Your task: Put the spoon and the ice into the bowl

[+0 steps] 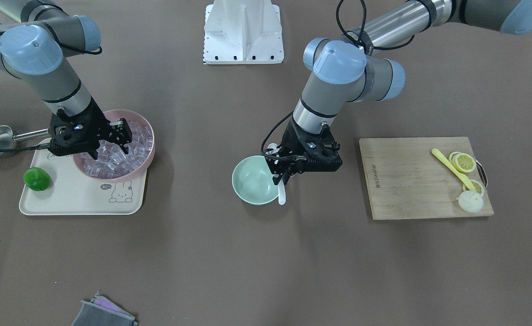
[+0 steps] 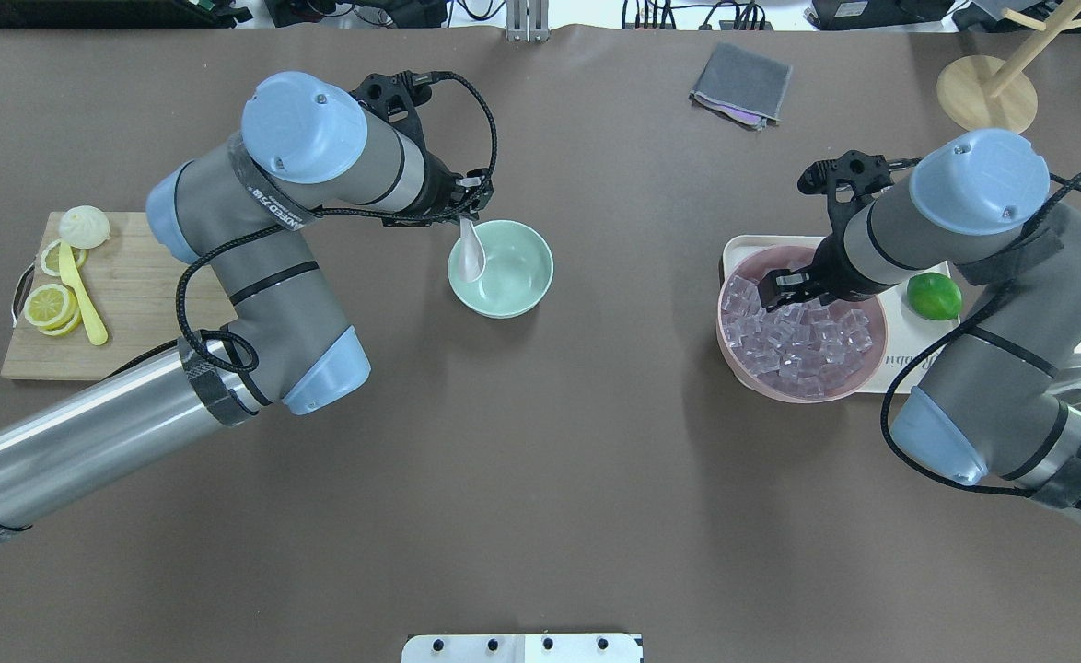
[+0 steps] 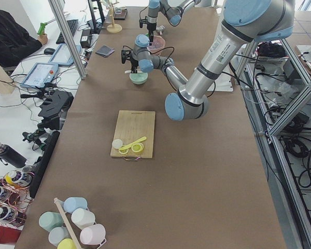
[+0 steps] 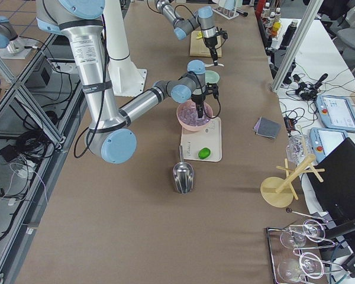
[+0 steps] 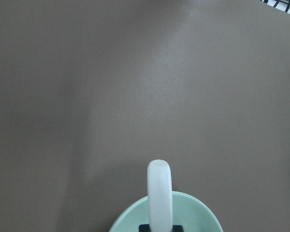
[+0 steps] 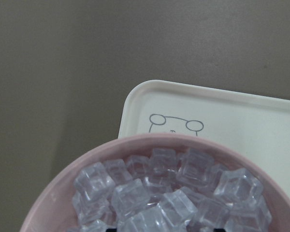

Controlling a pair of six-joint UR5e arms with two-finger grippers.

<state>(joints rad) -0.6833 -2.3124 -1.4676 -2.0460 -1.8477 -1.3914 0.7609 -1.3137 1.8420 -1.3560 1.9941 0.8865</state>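
Spoon (image 2: 472,250) gripped over bowl (image 2: 515,278), right end effector (image 1: 110,144) over ice (image 1: 112,165)

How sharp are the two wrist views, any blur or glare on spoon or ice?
Left wrist view: the spoon is soft-edged and washed out, the bowl cut off at the bottom edge. Right wrist view: the ice is fairly sharp, pale highlights but no harsh glare; the pink bowl slightly soft.
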